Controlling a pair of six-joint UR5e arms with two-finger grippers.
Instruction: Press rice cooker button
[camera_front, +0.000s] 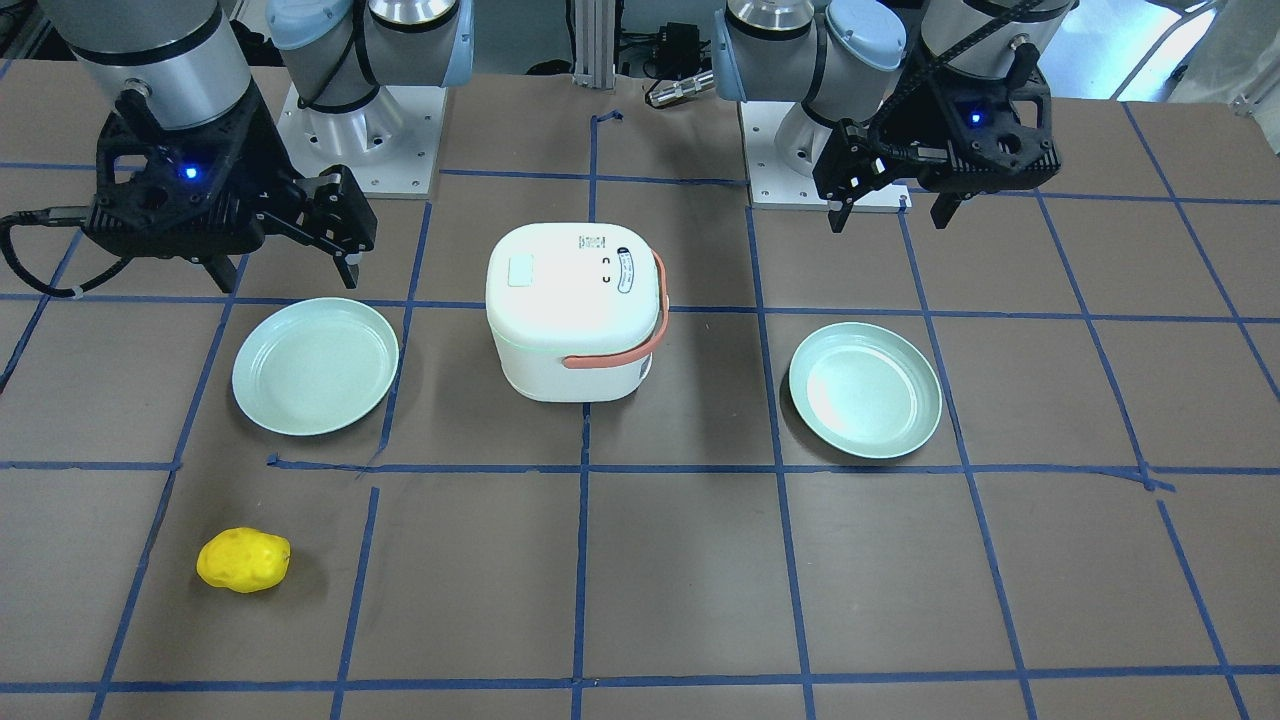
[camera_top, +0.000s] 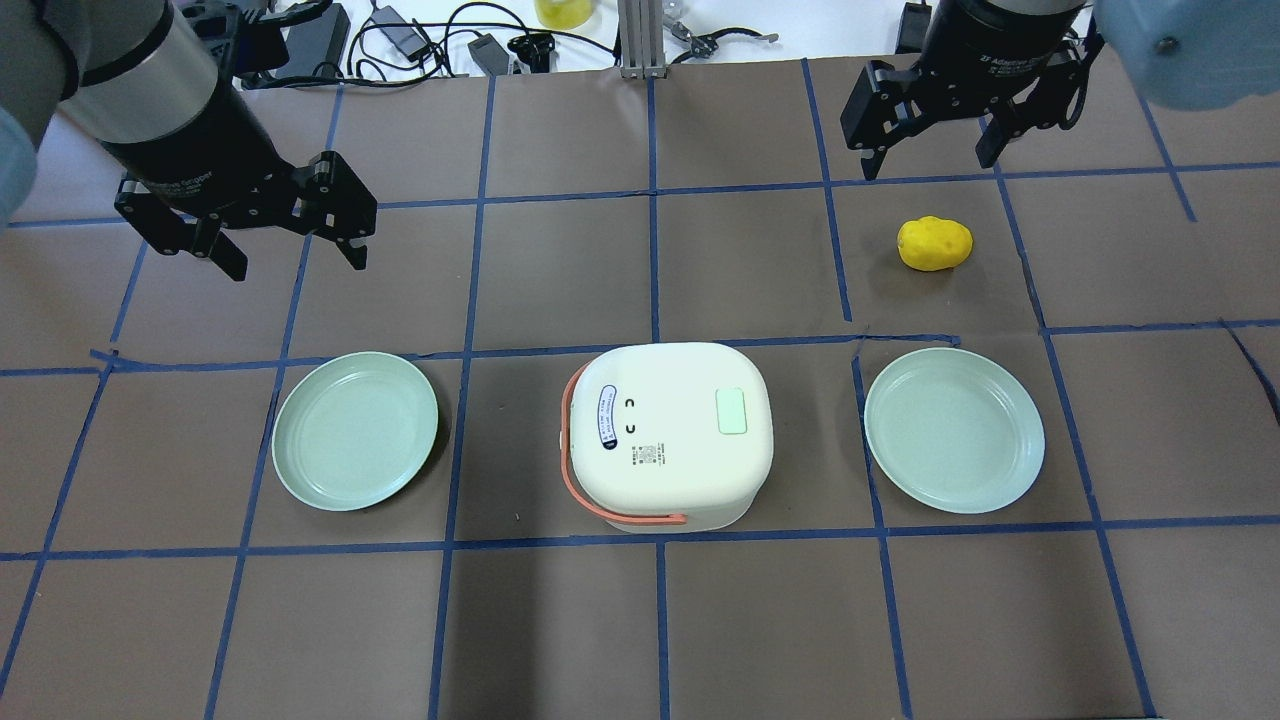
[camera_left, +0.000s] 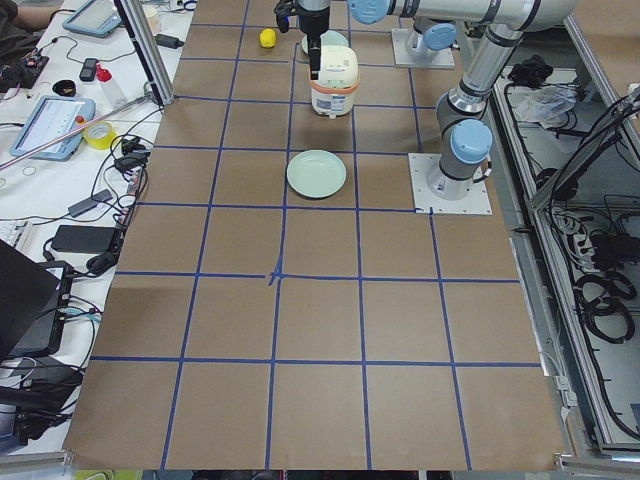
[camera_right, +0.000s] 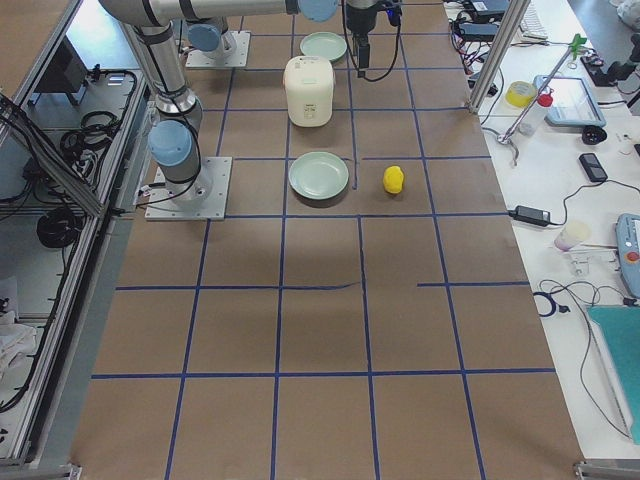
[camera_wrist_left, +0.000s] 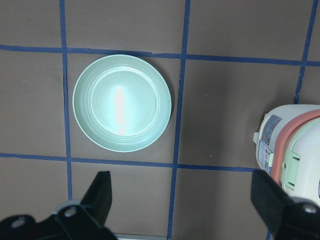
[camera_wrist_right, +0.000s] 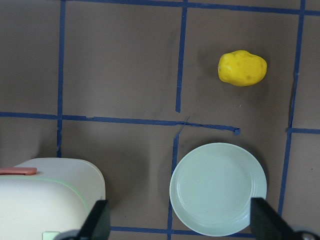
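The white rice cooker (camera_top: 670, 435) with an orange handle stands shut at the table's middle, and also shows in the front view (camera_front: 575, 310). A pale green rectangular button (camera_top: 732, 411) sits on its lid (camera_front: 521, 270). My left gripper (camera_top: 300, 262) hangs open and empty high above the table, left of and beyond the cooker (camera_front: 888, 222). My right gripper (camera_top: 925, 165) is open and empty, high at the far right (camera_front: 288, 282). The left wrist view shows the cooker's edge (camera_wrist_left: 295, 150) at its right. The right wrist view shows the cooker (camera_wrist_right: 50, 200) at its lower left.
Two pale green plates lie either side of the cooker, one on my left (camera_top: 355, 430) and one on my right (camera_top: 955, 430). A yellow potato-like object (camera_top: 935, 243) lies beyond the right plate. Cables and gear line the table's far edge.
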